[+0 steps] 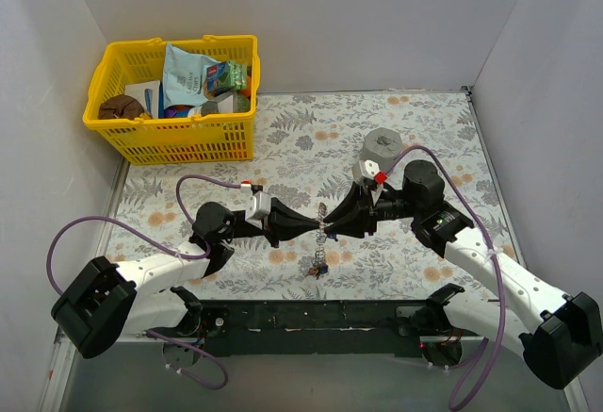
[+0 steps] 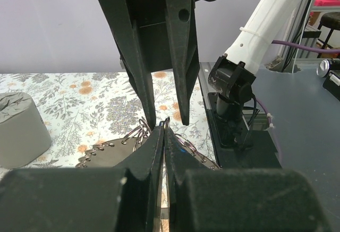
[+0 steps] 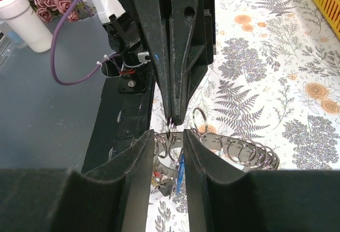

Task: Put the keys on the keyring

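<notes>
White walls (image 1: 377, 16); floral tabletop (image 1: 424, 129) beneath keyring (image 1: 320, 252), well below it.

white shells and black joints make up the left arm (image 1: 141, 278) and right arm (image 1: 513, 280). the left gripper (image 1: 317, 226) and right gripper (image 1: 328, 228) have long black wedge fingers (image 2: 178, 46), each pierced by a round hole. purple cables (image 1: 203, 181) loop behind them.

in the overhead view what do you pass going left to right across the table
yellow basket → left gripper → keyring → right gripper
</notes>
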